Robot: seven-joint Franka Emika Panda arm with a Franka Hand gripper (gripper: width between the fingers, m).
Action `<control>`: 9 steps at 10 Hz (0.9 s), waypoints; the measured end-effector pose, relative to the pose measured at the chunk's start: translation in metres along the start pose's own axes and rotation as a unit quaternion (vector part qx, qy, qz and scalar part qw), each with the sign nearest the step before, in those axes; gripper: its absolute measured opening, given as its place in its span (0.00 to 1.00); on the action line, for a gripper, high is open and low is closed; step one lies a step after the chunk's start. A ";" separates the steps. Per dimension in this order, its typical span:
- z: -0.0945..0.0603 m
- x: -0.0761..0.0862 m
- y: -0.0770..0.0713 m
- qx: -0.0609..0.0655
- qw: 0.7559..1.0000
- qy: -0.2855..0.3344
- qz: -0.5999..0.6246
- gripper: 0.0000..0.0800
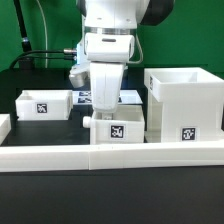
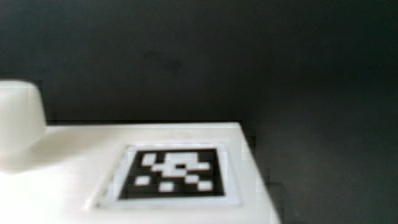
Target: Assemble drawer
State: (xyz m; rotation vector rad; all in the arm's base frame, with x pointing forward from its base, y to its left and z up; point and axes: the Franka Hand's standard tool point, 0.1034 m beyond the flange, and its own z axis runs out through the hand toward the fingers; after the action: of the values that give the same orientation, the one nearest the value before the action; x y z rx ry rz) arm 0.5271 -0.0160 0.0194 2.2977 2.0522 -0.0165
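The tall boxy housing [image 1: 185, 100] stands at the exterior view's right, open at the top, with a tag on its front. One small tray [image 1: 45, 103] sits at the left. The second small tray [image 1: 120, 128] sits in the middle against the border wall, its knob [image 1: 90, 120] pointing left. My gripper [image 1: 106, 110] hangs straight down onto this tray's back left part; its fingertips are hidden behind the tray wall. The wrist view shows this tray's white tagged face [image 2: 178, 172] and its knob [image 2: 15, 120] close up, with no fingers in sight.
The long low white border wall [image 1: 60, 156] runs along the front. The marker board [image 1: 130, 97] lies flat behind the arm. Black cables and a green backdrop are at the back left. The table top is black.
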 end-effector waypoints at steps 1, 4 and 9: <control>-0.001 0.001 0.002 -0.002 1.000 0.001 -0.001 0.05; 0.000 0.000 0.001 -0.001 1.000 0.001 0.000 0.05; 0.004 0.006 0.001 0.006 1.000 0.002 -0.003 0.05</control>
State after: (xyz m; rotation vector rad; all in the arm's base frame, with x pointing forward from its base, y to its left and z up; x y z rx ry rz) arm 0.5288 -0.0104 0.0148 2.3011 2.0664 -0.0231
